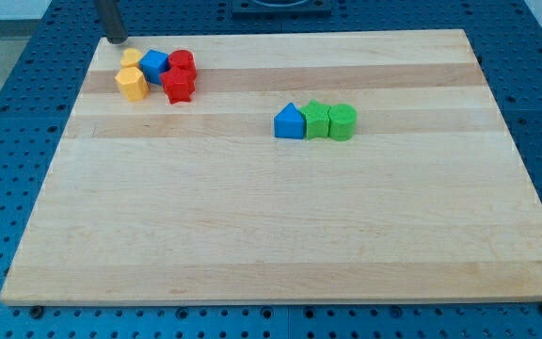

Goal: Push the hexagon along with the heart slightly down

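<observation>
My tip: the rod's lower end (116, 40) sits at the view's top left, right at the upper edge of the wooden board (271, 226), just above the top-left cluster of blocks.
Pincer: my arm carries none, only the rod, so I have no spread or pressed state to tell.
Yellow pair: a small yellow block (131, 58), which I take for the heart, lies just below and to the right of my tip, close to it, though I cannot tell if they touch; the yellow hexagon (132, 83) sits directly under it, touching it.
Blue block, top left: a blue block (155, 65) sits against the right side of the yellow pair; its shape I cannot make out for sure.
Red blocks: one red block (183, 62) sits to the right of that blue one, and a second red block (178, 86), star-like, lies just below it, touching.
Middle row: well apart from the cluster, near the board's centre right, I see a blue triangle-topped block (290, 121), a green block (317, 120) and a green rounded block (342, 121) side by side, each touching its neighbour.
Surround: the board rests on a blue perforated table (7, 188).
</observation>
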Controlling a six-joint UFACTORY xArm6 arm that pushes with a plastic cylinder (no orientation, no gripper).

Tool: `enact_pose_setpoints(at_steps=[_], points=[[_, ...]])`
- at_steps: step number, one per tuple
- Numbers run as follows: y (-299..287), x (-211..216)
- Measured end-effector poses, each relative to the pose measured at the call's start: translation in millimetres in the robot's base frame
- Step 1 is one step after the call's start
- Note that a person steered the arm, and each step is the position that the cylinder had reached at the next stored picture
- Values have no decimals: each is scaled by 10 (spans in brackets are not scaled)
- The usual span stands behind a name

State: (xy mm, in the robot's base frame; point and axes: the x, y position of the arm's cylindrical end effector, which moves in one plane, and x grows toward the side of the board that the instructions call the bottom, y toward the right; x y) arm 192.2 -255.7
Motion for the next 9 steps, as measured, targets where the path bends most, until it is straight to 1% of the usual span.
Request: enact_pose_setpoints(at_steps=[3,4,6,8,9], points=[[111,171],[111,504],[111,814],[111,1531],[111,1634]])
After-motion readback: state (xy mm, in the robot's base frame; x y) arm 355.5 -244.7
